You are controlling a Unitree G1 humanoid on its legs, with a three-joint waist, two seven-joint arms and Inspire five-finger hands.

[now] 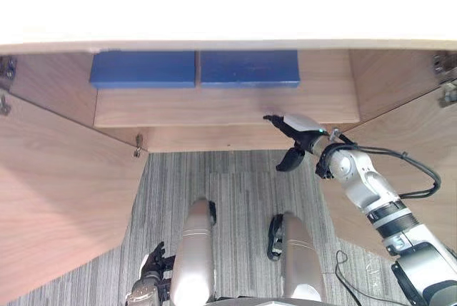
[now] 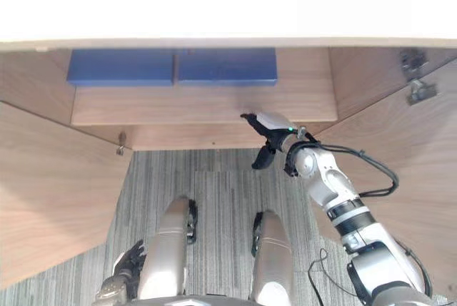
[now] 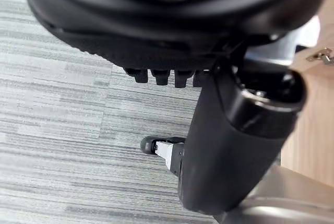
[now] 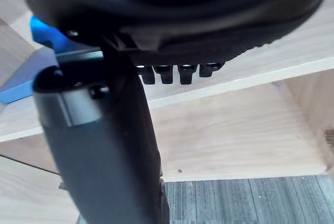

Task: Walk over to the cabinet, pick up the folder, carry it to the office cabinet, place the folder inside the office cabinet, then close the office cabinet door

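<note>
A flat blue folder lies at the back of the light wooden cabinet shelf, a narrow gap from a second blue folder, long axis along the shelf. The right hand, nearer than the low left hand, hovers empty at the shelf's front edge, fingers straight and thumb apart.

**Silver arm, dark hands**

The right arm is silver-grey, built of rounded segments with dark bands, and a black cable runs along it. The right hand is black with a pale back plate and a small green light. The left hand is black.
</note>
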